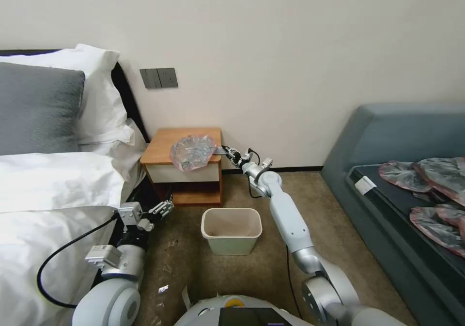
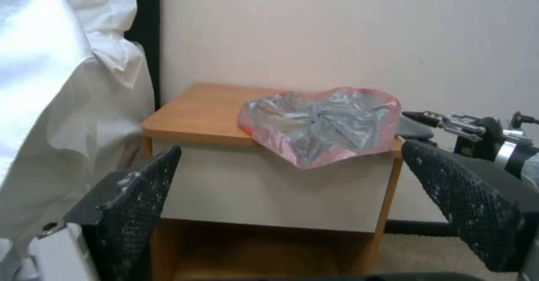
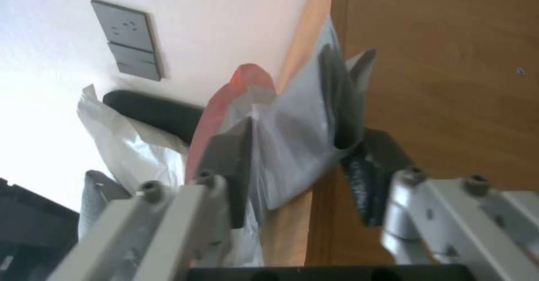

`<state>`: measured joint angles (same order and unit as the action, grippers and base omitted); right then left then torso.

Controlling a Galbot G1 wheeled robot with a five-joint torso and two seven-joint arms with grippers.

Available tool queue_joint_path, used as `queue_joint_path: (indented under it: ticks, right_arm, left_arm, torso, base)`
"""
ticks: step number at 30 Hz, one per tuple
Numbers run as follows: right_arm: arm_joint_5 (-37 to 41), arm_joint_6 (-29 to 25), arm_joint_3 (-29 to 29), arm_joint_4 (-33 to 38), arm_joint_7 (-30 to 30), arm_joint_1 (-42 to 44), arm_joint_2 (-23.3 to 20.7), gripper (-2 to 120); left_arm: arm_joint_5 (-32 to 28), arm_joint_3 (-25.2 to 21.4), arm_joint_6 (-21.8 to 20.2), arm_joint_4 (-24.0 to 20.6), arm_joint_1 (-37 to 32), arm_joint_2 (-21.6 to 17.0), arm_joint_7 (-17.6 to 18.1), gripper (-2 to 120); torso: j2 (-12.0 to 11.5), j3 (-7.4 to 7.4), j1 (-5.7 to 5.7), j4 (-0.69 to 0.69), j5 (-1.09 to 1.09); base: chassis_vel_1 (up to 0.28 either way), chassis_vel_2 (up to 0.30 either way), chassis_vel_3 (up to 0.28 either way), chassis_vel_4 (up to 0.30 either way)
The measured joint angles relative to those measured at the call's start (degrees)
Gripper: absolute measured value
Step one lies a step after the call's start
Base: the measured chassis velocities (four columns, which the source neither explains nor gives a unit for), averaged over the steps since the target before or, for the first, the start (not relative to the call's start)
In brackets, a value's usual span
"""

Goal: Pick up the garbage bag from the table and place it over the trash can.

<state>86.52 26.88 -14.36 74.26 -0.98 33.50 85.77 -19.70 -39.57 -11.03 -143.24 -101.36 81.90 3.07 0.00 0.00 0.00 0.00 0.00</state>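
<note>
The garbage bag [image 1: 193, 152] lies crumpled on the table [image 1: 162, 144], grey with a pinkish-red rim, hanging a little over the front edge. My right gripper [image 1: 226, 151] reaches in from the right at tabletop height. In the right wrist view it [image 3: 292, 116] is closing, with the bag's edge [image 3: 297, 146] lying between its fingers [image 3: 230, 163]. My left gripper [image 1: 162, 209] is low beside the bed, open and empty, facing the table [image 2: 191, 116] and the bag [image 2: 323, 123]. The trash can [image 1: 231, 229] stands empty on the carpet in front of the table.
A bed [image 1: 43, 190] with white sheets and a grey pillow is close on the left. A blue sofa [image 1: 387, 142] on the right carries several similar bags [image 1: 436, 190]. A switch panel [image 1: 159, 78] is on the wall behind.
</note>
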Motion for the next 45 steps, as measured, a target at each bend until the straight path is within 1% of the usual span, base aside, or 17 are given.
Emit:
queue_joint_path:
  ticks: [3,5,8,9,10,16,18,19,22,23,25,26,29,30,32,38,45]
  right_arm:
    - [-0.2,-0.3,0.1,0.4,0.0,0.0,0.0,22]
    - [-0.3,-0.4,0.1,0.5,-0.1,0.0,0.1,19]
    - [-0.3,-1.2,0.4,0.9,-0.5,0.0,0.1,5]
    - [-0.3,-1.2,0.4,0.9,-0.5,0.0,0.1,5]
    - [-0.2,-1.6,0.7,1.4,-0.8,0.1,0.0,0]
    - [0.4,-2.8,1.5,5.2,-2.5,1.9,-0.8,0]
    - [0.7,-3.9,1.6,9.2,-4.3,4.1,-1.4,0]
    - [0.7,-3.9,1.6,9.2,-4.3,4.1,-1.4,0]
    - [2.9,-5.7,1.8,16.5,-8.2,8.8,-2.7,0]
    - [2.9,-5.7,1.8,16.5,-8.2,8.8,-2.7,0]
    - [5.3,-6.7,2.3,22.9,-11.7,13.3,-3.8,0]
    - [5.3,-6.7,2.3,22.9,-11.7,13.3,-3.8,0]
    - [6.4,-7.7,3.2,29.8,-14.8,18.2,-5.2,0]
    - [6.4,-7.7,3.2,29.8,-14.8,18.2,-5.2,0]
    - [6.4,-8.1,3.7,34.1,-16.2,20.9,-6.0,0]
    - [3.2,-8.4,5.6,42.1,-16.2,27.8,-7.7,0]
    - [-1.4,-8.6,6.5,46.8,-16.1,36.2,-8.3,0]
  left_arm:
    - [0.1,0.0,0.0,0.0,0.0,0.1,0.0,100]
    - [0.1,0.0,0.0,0.0,0.0,0.1,-0.1,100]
    - [0.2,0.0,0.1,0.0,-0.1,0.2,-0.2,100]
    - [0.2,0.0,0.1,0.0,-0.1,0.2,-0.2,100]
    - [0.3,0.1,0.1,0.0,-0.1,0.2,-0.2,100]
    - [0.9,0.2,0.4,0.0,-0.2,0.3,-0.2,100]
    - [1.1,0.3,0.5,0.0,-0.2,0.4,-0.3,100]
    - [1.1,0.3,0.5,0.0,-0.2,0.4,-0.3,100]
    - [1.6,0.4,0.8,0.0,-0.3,0.0,-0.3,100]
    - [1.6,0.4,0.8,0.0,-0.3,0.0,-0.3,100]
    - [1.8,0.4,1.2,0.0,-0.4,-0.1,-0.3,100]
    - [1.8,0.4,1.2,0.0,-0.4,-0.1,-0.3,100]
    - [1.9,0.4,1.3,0.0,-0.5,-0.1,-0.3,100]
    - [1.9,0.4,1.3,0.0,-0.5,-0.1,-0.3,100]
    - [1.9,0.4,1.4,0.0,-0.5,-0.2,-0.3,100]
    - [2.9,0.4,2.4,0.0,-0.3,-0.5,-0.3,100]
    - [4.2,0.6,3.7,0.0,-0.2,-0.5,-0.3,100]
  torso:
    - [0.0,0.0,0.0,0.0,0.0]
    - [0.0,0.0,0.0,0.0,0.0]
    - [0.0,0.0,0.0,-0.01,0.0]
    - [0.0,0.0,0.0,-0.01,0.0]
    - [0.0,0.0,0.0,0.0,0.0]
    - [0.0,0.0,0.0,0.0,0.0]
    - [0.0,-0.01,0.0,0.01,0.0]
    - [0.0,-0.01,0.0,0.01,0.0]
    - [0.0,-0.01,0.0,0.0,0.01]
    - [0.0,-0.01,0.0,0.0,0.01]
    - [0.0,-0.01,0.0,-0.01,0.01]
    - [0.0,-0.01,0.0,-0.01,0.01]
    - [0.0,-0.01,0.0,0.0,0.01]
    - [0.0,-0.01,0.0,0.0,0.01]
    - [0.0,-0.01,0.0,0.0,0.0]
    - [0.0,-0.01,0.0,0.0,0.0]
    - [0.0,-0.01,0.0,0.0,0.0]
  base:
    - [0.0,0.0,0.0,0.0]
    - [0.0,0.0,0.0,0.0]
    - [0.0,0.0,0.0,0.0]
    - [0.0,0.0,0.0,0.0]
    - [0.0,0.0,0.0,0.0]
    - [0.0,0.0,0.0,0.0]
    - [0.0,0.0,0.0,0.0]
    - [0.0,0.0,0.0,0.0]
    - [0.0,0.0,0.0,0.0]
    - [0.0,0.0,0.0,0.0]
    - [0.0,0.0,0.0,0.0]
    - [0.0,0.0,0.0,0.0]
    - [0.0,0.0,0.0,0.0]
    - [0.0,0.0,0.0,0.0]
    - [0.0,0.0,0.0,0.0]
    - [0.0,0.0,0.0,0.0]
    - [0.0,0.0,0.0,0.0]
